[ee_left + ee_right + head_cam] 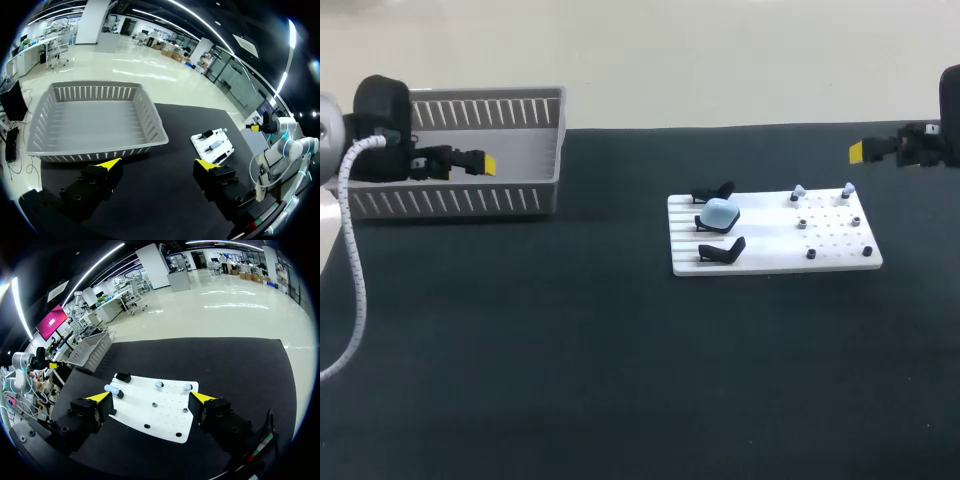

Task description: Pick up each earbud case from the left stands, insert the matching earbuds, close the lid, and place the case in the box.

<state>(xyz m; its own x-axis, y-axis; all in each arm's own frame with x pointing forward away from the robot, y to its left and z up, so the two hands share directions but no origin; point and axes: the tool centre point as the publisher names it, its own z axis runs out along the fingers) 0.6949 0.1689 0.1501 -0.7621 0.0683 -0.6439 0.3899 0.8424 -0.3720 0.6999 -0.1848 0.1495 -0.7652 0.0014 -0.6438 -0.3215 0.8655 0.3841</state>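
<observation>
Light-blue earbud case [720, 213] on middle stand of white board [840, 262]; two earbuds [798, 192] on pegs.
No case seen in grey box [545, 150].
Left end effector [156, 164] spread, near box, empty.
Right end effector [150, 396] spread, apart from board, empty.
Judgement: pick, insert, close and place steps all pending.

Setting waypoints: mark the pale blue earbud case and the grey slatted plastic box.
pale blue earbud case [721, 212], head view, rounded top.
grey slatted plastic box [450, 203], head view, front wall.

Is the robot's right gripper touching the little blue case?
Apart. In the head view the right gripper is by the far right corner of the white board, while the blue case sits at the board's left end, with a clear gap between them.
</observation>
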